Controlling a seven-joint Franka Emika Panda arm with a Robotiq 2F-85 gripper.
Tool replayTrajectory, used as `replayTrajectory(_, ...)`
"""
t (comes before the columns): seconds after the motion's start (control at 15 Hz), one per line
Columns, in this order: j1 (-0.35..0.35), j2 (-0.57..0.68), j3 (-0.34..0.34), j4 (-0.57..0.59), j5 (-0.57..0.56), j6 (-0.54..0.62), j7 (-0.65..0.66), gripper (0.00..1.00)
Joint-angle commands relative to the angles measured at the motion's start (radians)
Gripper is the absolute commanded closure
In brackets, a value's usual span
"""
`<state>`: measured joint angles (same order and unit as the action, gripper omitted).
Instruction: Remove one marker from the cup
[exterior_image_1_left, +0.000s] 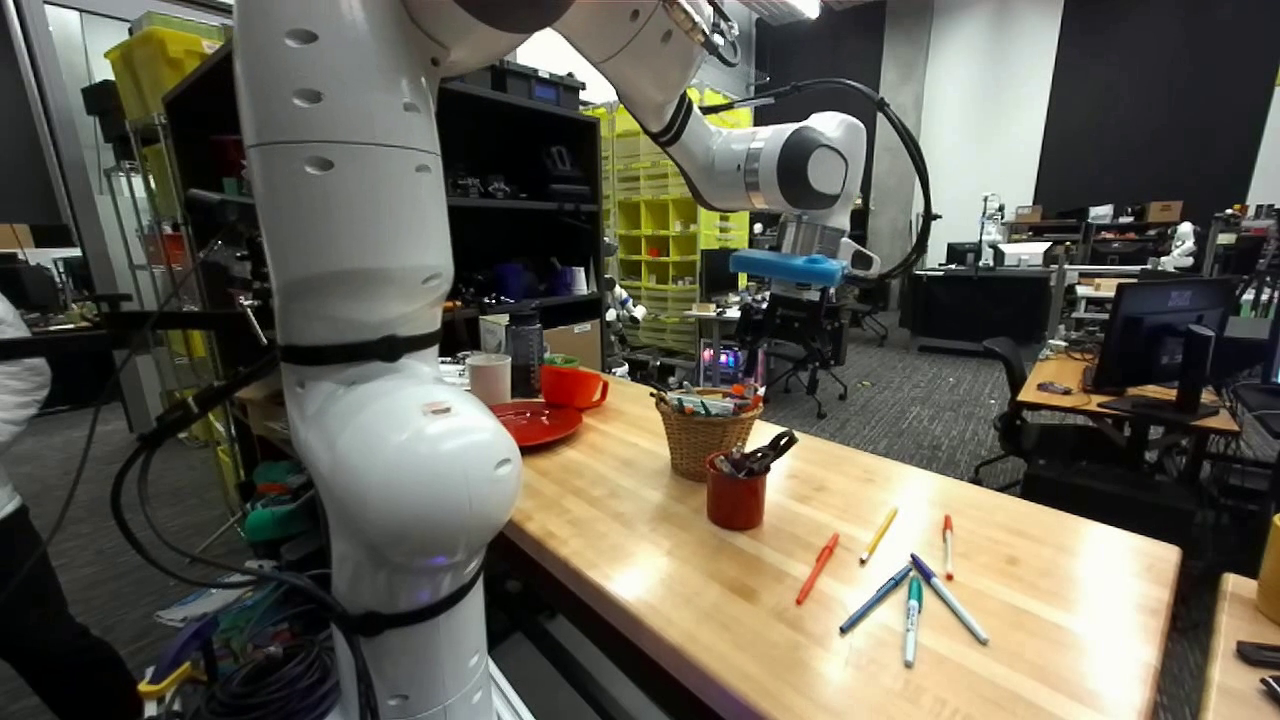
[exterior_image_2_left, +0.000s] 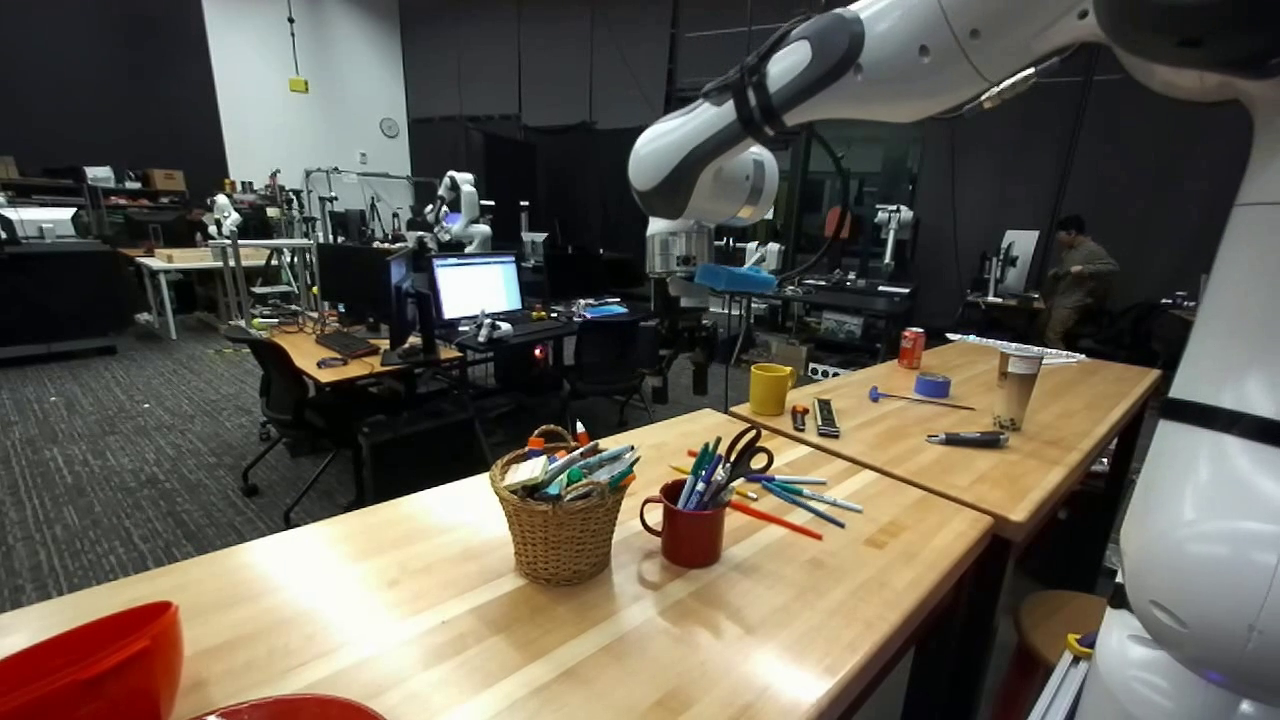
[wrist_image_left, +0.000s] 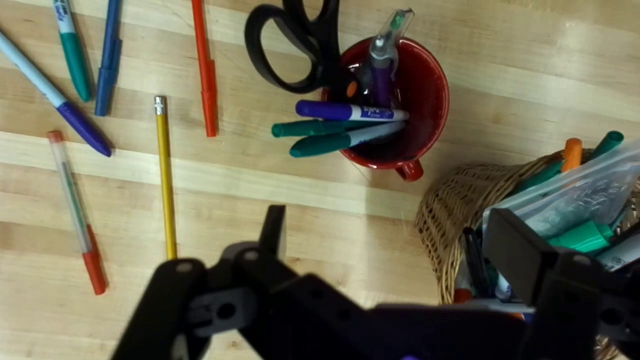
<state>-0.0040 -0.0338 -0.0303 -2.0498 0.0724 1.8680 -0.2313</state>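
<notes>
The cup is a red mug (exterior_image_1_left: 735, 502) standing upright on the wooden table, also in an exterior view (exterior_image_2_left: 692, 542) and the wrist view (wrist_image_left: 442, 95). Two teal-capped markers lean in it side by side in the wrist view, one with a pale body (wrist_image_left: 345, 140) and one mostly teal (wrist_image_left: 307, 128); I cannot tell which is the task's marker. A purple-capped marker (wrist_image_left: 325, 110), a clear-and-purple pen (wrist_image_left: 382, 82) and black scissors (wrist_image_left: 320, 60) are also in the cup. My gripper (wrist_image_left: 397, 240) is open and empty, high above the table in both exterior views (exterior_image_1_left: 785, 370) (exterior_image_2_left: 680, 382).
A wicker basket (exterior_image_2_left: 565, 545) full of pens stands beside the cup. Several loose pens lie on the table, including a red pen (exterior_image_1_left: 818, 568), a yellow pencil (exterior_image_1_left: 878, 536) and a green-capped marker (exterior_image_1_left: 912, 625). A red plate (exterior_image_1_left: 537, 425) is farther along. A yellow mug (exterior_image_2_left: 769, 390) stands on another table.
</notes>
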Motion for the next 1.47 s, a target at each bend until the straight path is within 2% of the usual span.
replayTrajectory(0.0,-0.016,0.040,-0.009,0.017,0.054,-0.013,-0.062,0.00)
replayTrajectory(0.73,-0.067,0.127,-0.021,0.054,0.090,-0.005,-0.093,0.00)
replayTrajectory(1.4,-0.081,0.170,-0.016,0.069,0.131,-0.012,-0.101,0.00)
